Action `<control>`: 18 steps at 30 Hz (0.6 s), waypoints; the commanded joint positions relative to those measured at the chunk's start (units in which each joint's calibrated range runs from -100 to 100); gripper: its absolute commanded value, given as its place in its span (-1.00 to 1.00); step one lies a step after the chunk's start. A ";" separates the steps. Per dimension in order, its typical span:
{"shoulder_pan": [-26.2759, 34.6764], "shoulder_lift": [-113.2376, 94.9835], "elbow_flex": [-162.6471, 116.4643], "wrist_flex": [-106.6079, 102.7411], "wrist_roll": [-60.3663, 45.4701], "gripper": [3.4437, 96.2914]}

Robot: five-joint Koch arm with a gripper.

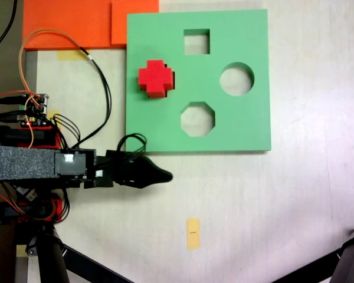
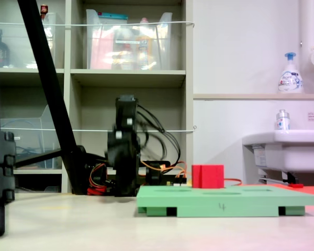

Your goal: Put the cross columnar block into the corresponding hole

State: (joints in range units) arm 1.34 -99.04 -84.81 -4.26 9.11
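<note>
The red cross columnar block (image 1: 156, 78) stands upright on the left part of the green foam board (image 1: 248, 127). In the second exterior view the block (image 2: 208, 176) rises above the board (image 2: 225, 201). The corresponding hole is hidden; I cannot tell whether the block sits in it or on the surface. My gripper (image 1: 165, 175) lies just off the board's near left corner, well apart from the block. Its jaws meet in a point with nothing between them. The second exterior view shows the arm (image 2: 124, 151) end-on, left of the board.
The board also has a square cutout (image 1: 196, 42), a round cutout (image 1: 236, 79) and an octagonal cutout (image 1: 197, 118). Orange foam sheets (image 1: 76, 23) lie beyond the board's far left corner. Cables (image 1: 97, 76), yellow tape (image 1: 193, 233) and tripod legs (image 1: 76, 259) are nearby.
</note>
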 commanded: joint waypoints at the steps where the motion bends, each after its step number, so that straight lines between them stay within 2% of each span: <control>1: 0.39 -0.96 -11.50 12.20 -0.93 -0.04; 6: 0.54 -0.96 -15.19 11.72 -1.03 -0.03; 9: 0.78 -0.96 -15.19 3.54 -1.03 -0.05; 18: 0.78 -0.96 -15.19 3.05 -0.83 -0.01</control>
State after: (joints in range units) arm 1.88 -99.45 -99.02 7.20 8.57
